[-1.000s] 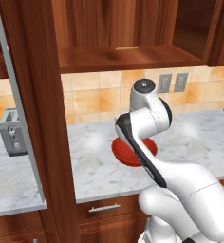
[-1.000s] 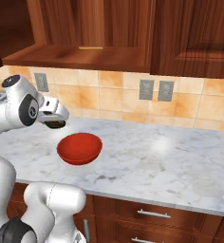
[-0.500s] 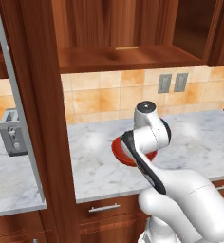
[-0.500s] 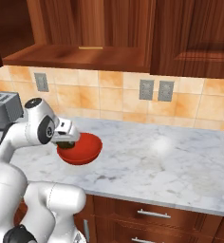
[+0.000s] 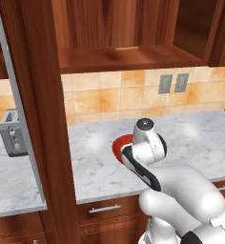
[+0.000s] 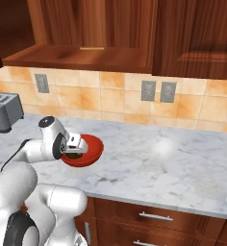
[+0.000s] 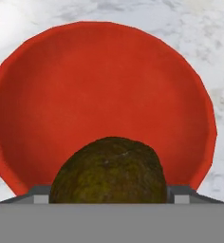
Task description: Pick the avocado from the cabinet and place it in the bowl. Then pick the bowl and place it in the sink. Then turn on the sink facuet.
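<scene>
Bowl: glossy red, shallow, round; I see it on the marble counter toward the back-left part, nearer the tiled wall than the front edge. I judge it rigid, light and slick; a pinch across the rim wall looks like the surest hold, since the smooth inside offers nothing to catch.
Counter: the widest thing carrying the work; a toaster stands at its far left end, well apart from the bowl.
Cabinet: reddish-brown, its plank shelf above the counter; the long silver bar handle shows on the open door at my left.
Gripper: I read its two dark tips as set wide on either side of the avocado, pinching it across its broadest part, directly over the bowl's interior.
Avocado: dark olive, rough-skinned, nearly round; between the tips, above the red interior in the hand view. I cannot tell whether it touches the bowl floor. I judge it firm but bruisable, apt to roll once released.
Step in hand: placing the fruit; I judge release to be near.
</scene>
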Robot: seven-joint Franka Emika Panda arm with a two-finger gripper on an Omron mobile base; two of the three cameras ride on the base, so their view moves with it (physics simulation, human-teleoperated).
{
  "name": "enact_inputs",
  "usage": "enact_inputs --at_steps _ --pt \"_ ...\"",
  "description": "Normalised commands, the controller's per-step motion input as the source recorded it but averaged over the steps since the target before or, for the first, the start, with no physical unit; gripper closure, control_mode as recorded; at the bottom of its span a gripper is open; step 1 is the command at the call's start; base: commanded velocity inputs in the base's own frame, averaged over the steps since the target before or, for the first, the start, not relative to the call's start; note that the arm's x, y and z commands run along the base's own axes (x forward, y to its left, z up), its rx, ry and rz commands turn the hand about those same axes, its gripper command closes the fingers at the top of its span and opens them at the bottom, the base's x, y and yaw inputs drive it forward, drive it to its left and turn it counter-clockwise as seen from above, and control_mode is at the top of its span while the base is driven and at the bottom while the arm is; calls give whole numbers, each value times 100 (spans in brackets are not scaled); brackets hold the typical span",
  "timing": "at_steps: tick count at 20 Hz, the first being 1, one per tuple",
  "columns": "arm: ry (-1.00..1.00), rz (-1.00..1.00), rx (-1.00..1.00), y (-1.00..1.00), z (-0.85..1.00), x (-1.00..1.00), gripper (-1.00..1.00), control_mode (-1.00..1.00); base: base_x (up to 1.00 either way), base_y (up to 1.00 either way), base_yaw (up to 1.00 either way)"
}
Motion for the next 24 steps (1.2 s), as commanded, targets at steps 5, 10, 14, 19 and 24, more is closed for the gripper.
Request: enact_inputs --at_steps 5,10,14,19,24 --pt "2 0 5 -10 -13 23 100 -100 0 0 0" --pt "2 0 4 -4 -7 16 -100 -100 0 0 0" --pt "1 0 1 0 -14 20 -100 -100 0 0 0" --pt "0 1 2 0 0 9 -100 -100 0 0 0" --pt "1 6 -1 16 27 4 -100 -100 0 0 0"
